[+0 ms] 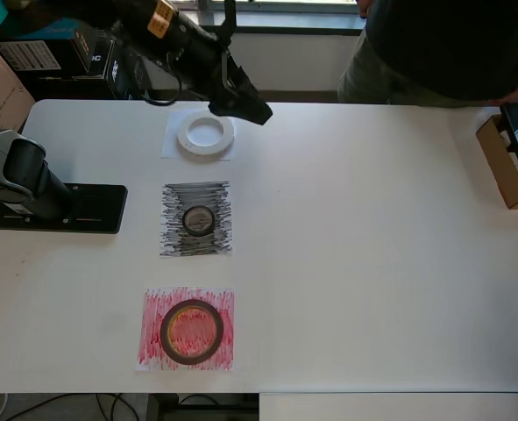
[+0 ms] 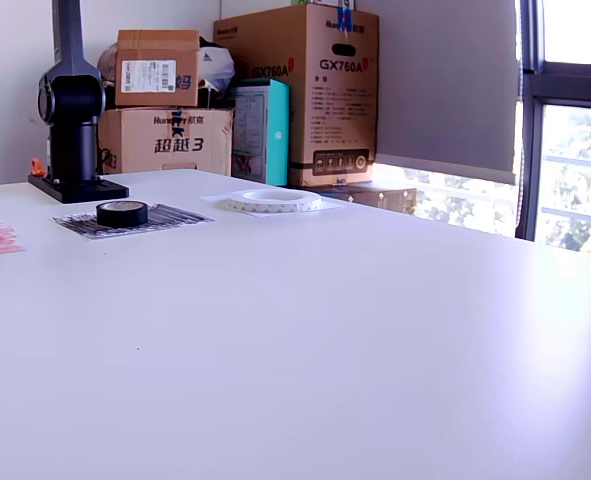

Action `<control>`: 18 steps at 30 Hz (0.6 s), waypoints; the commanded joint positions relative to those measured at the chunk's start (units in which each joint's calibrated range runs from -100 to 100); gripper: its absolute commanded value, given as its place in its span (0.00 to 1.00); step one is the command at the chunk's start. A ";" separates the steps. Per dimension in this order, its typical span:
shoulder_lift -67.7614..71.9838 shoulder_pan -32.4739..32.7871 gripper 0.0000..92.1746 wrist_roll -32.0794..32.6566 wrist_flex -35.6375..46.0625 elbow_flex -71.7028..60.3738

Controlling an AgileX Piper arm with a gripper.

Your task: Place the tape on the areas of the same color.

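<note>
The claw (image 1: 257, 111) hangs just beside the white ring (image 1: 205, 134) on its white sheet (image 1: 173, 147); whether its jaws are parted I cannot tell. All rolls look matched, so lift straight up, clear of that ring

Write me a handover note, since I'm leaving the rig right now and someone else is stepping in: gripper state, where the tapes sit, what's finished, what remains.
Gripper: raised above the table beside the white sheet, carrying nothing; whether its jaws are open cannot be told.
White tape ring: lying flat on the white sheet.
Small black roll: on the black scribbled sheet.
Red-brown ring: on the red scribbled sheet.
Done: all three rolls rest on their matching colours.
Left: nothing to place; the arm only needs to retract, judging by the overhead view.
</note>
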 commanded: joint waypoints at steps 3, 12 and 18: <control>-18.33 2.37 0.66 -1.62 -1.06 6.92; -43.02 5.05 0.66 -13.82 -2.34 24.18; -55.37 5.45 0.66 -14.48 -17.19 38.81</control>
